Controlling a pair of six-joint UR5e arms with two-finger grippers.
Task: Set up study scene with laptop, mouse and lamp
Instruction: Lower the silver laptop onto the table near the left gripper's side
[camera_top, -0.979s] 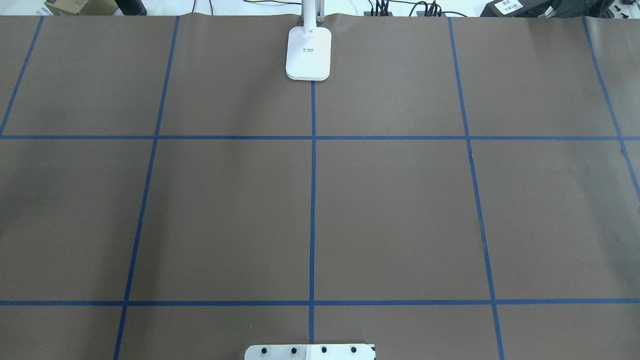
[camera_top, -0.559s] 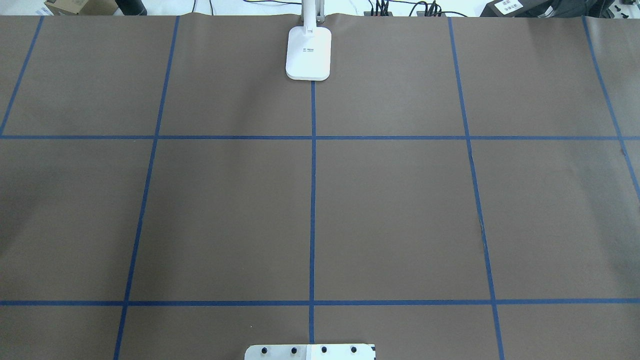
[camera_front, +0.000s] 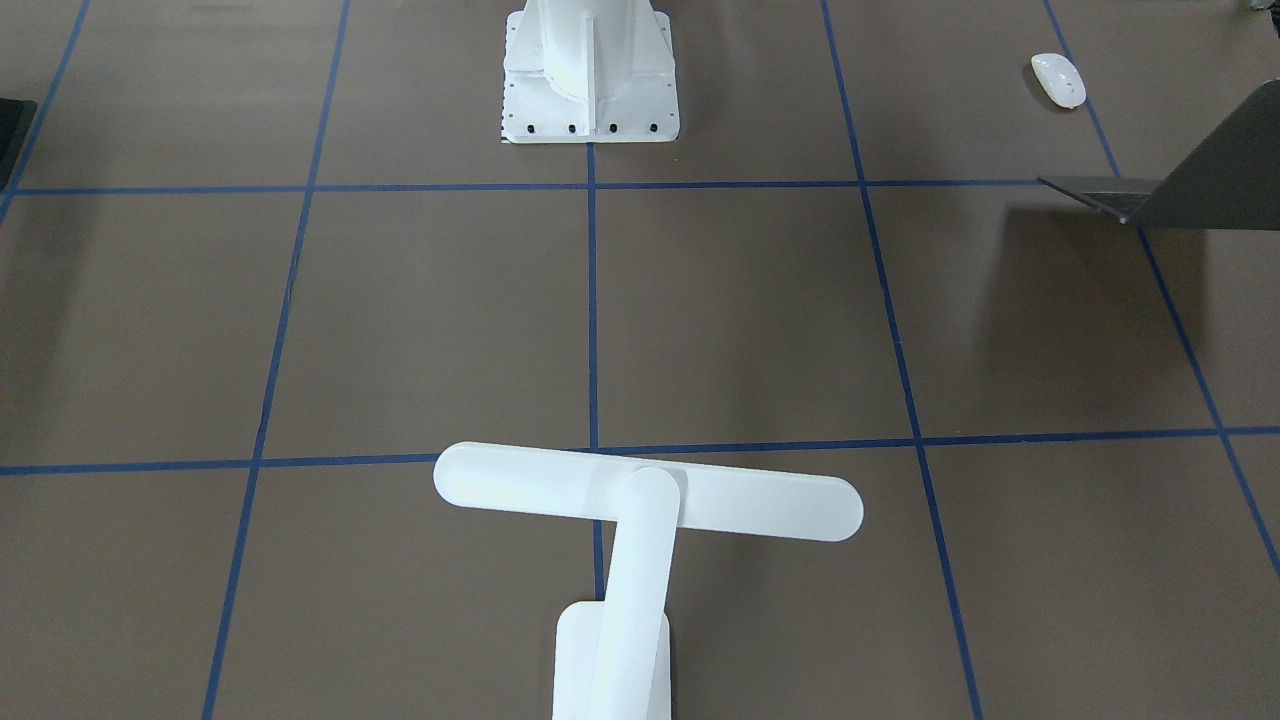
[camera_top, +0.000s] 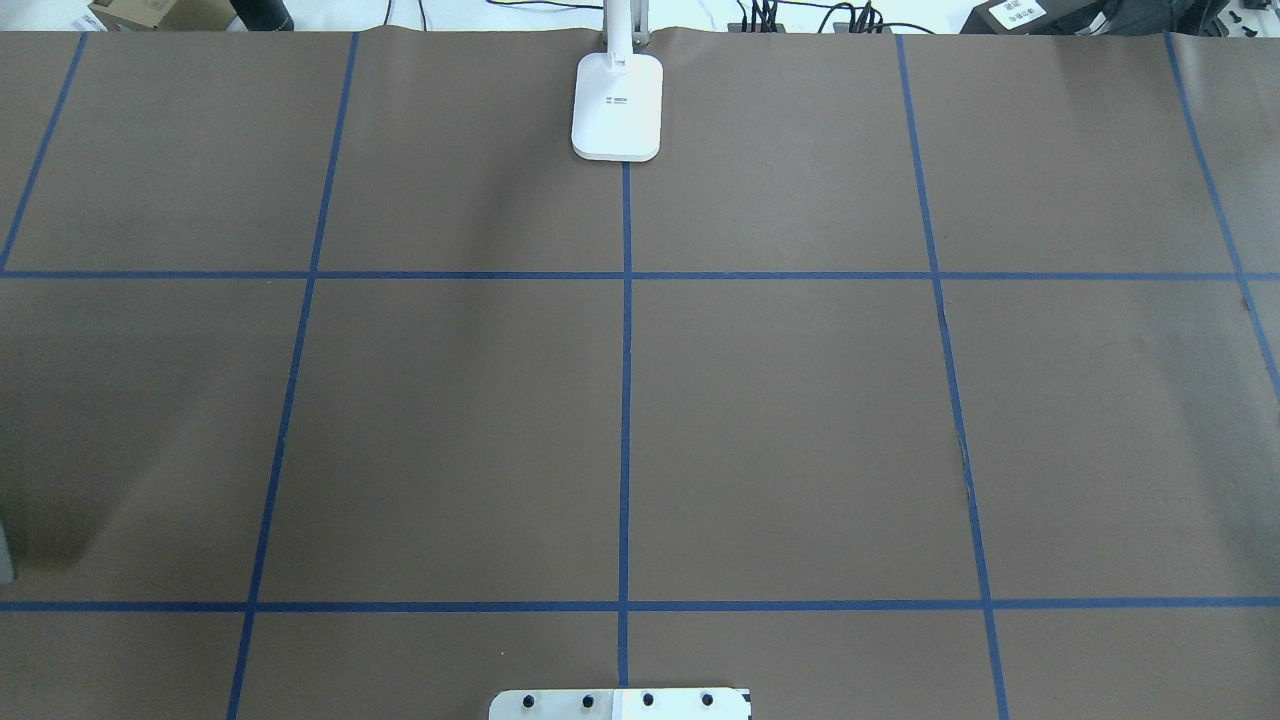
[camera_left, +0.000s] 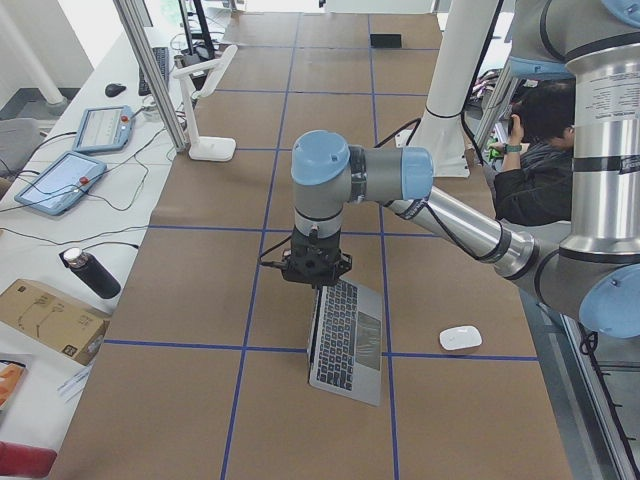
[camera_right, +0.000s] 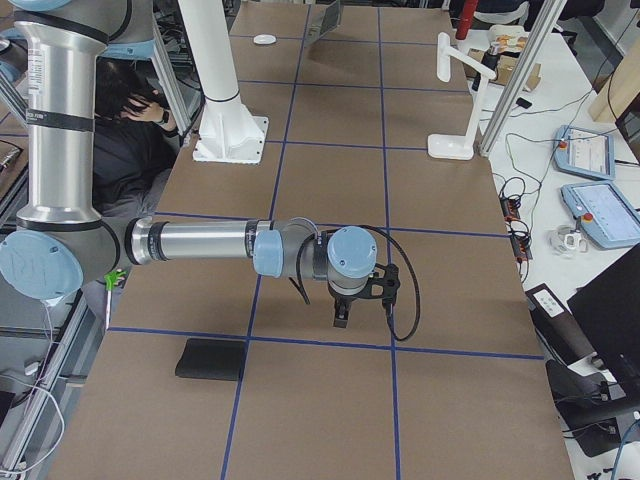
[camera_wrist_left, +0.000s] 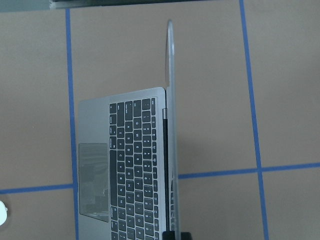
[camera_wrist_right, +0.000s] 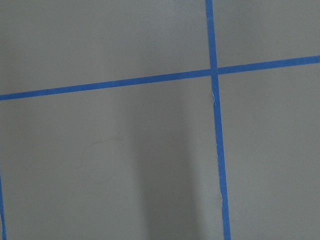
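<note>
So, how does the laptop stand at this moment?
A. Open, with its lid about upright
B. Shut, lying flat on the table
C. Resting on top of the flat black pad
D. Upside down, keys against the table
A: the laptop has its keyboard bare and facing up, and the left wrist view shows its lid edge-on, standing about upright from the hinge.
</note>
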